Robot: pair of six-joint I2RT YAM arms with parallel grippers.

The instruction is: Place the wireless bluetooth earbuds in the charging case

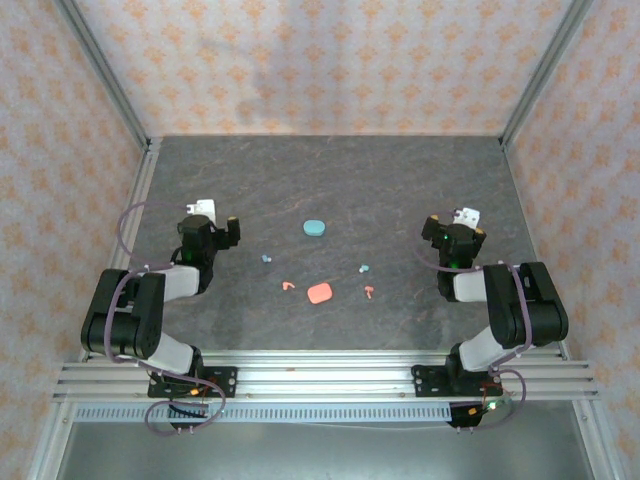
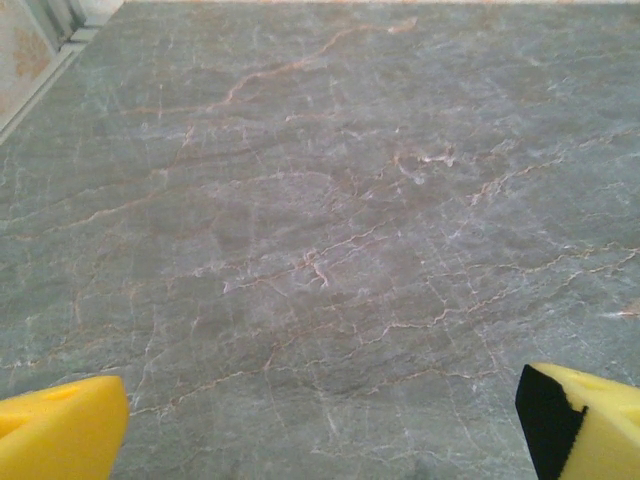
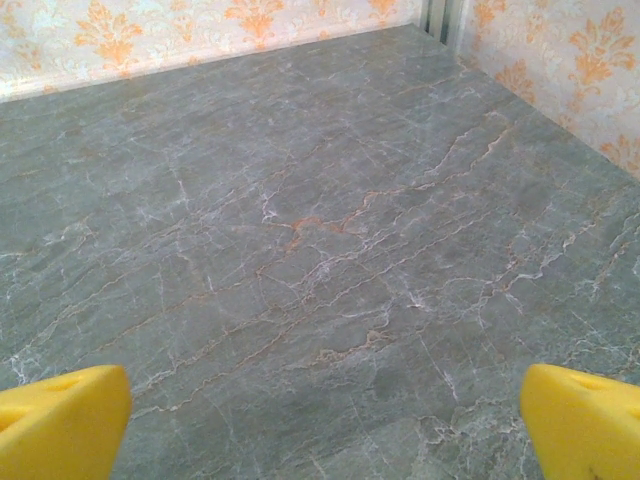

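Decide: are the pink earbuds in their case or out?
Out. One pink earbud lies on the table left of the pink case, the other right of it.

The right tool (image 3: 320, 430) hangs with yellow fingers (image 3: 60, 420) spread wide over the grey veined bench (image 3: 300, 220); a patterned wall (image 3: 150, 30) stands beyond.

I see both arms in black with pale grey sections, the left arm (image 1: 140, 315) and the right arm (image 1: 515, 305). Each ends in a white block (image 1: 205, 207), trails thin purple cable (image 1: 125, 225) and has a black base plate (image 1: 195, 382). The left fingers (image 2: 60, 425) and right fingers (image 3: 60, 420) are bright yellow; one left finger has a black pad (image 2: 548, 420).
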